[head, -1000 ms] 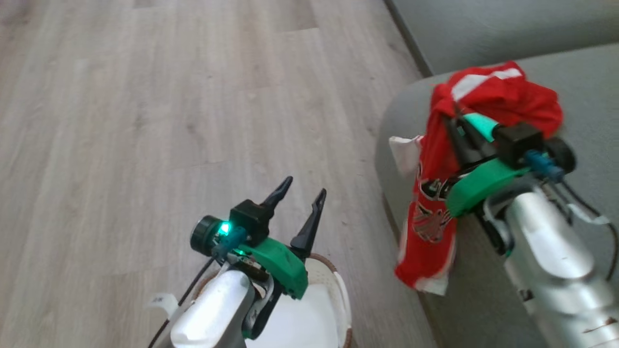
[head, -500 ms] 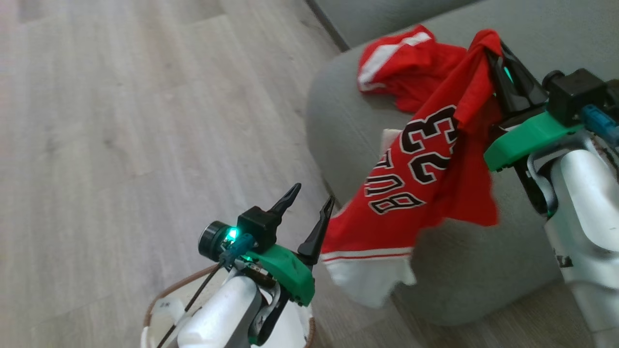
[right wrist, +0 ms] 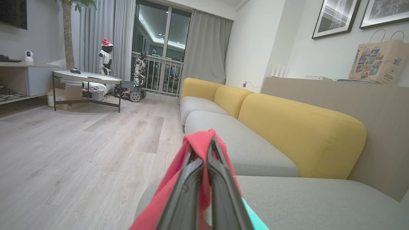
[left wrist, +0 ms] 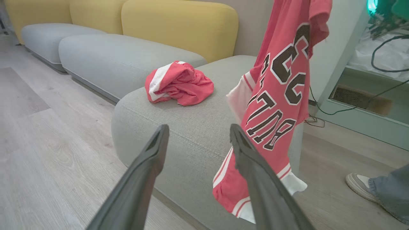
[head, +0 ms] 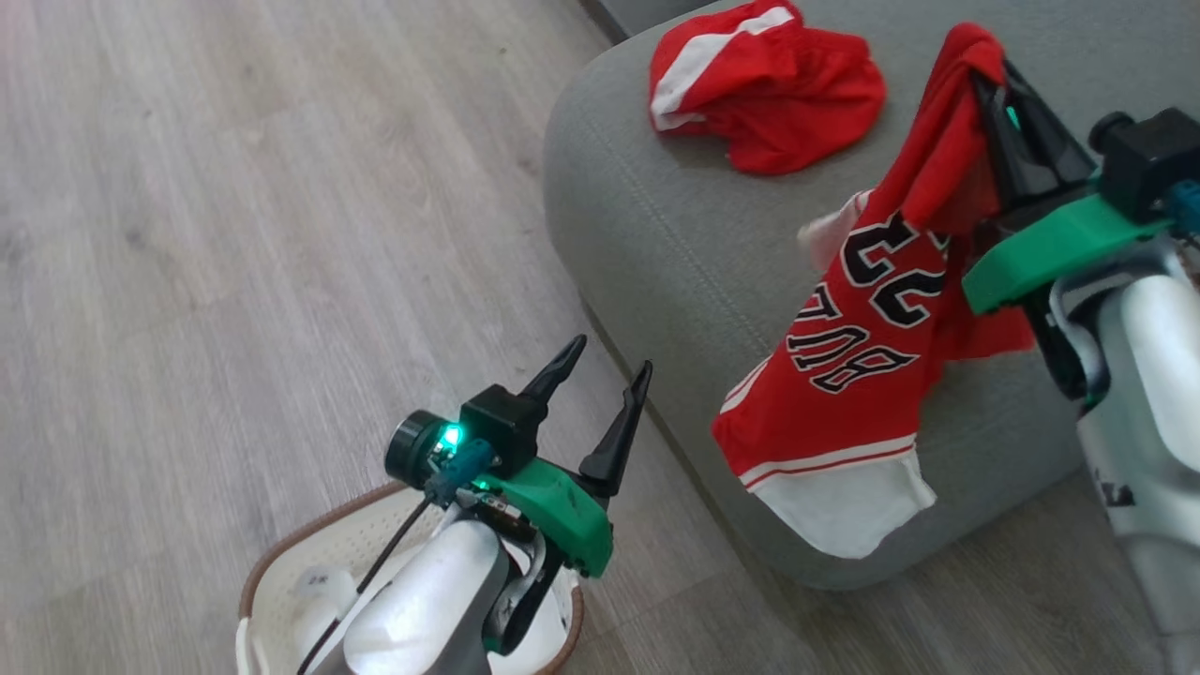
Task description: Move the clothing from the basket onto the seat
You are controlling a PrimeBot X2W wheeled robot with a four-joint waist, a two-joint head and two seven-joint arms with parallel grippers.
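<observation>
My right gripper [head: 989, 75] is shut on the top of a red jersey [head: 858, 366] with dark lettering outlined in white; the jersey [left wrist: 281, 83] hangs over the front of the grey seat cushion [head: 647, 234], its white hem below the cushion's edge. The pinched red fabric [right wrist: 201, 143] drapes over the gripper [right wrist: 207, 150] tips. A second red garment with a white stripe [head: 759, 84] lies crumpled on the seat [left wrist: 179, 83]. My left gripper [head: 605, 361] stands open above the floor, over the cream basket [head: 309, 562] with the brown rim, nothing between its fingers [left wrist: 153, 153].
Wood floor [head: 234, 234] spreads left of the sofa. Yellow back cushions [right wrist: 297, 134] and more grey seats [left wrist: 121, 60] run behind. A person's shoe [left wrist: 358, 182] stands on the floor by the sofa's end. A round low table [right wrist: 86, 78] stands far off.
The head camera has swung, shifting the whole picture. My right gripper has carried the jersey further over the seat, and it now hangs against the cushion front. The left gripper stays open.
</observation>
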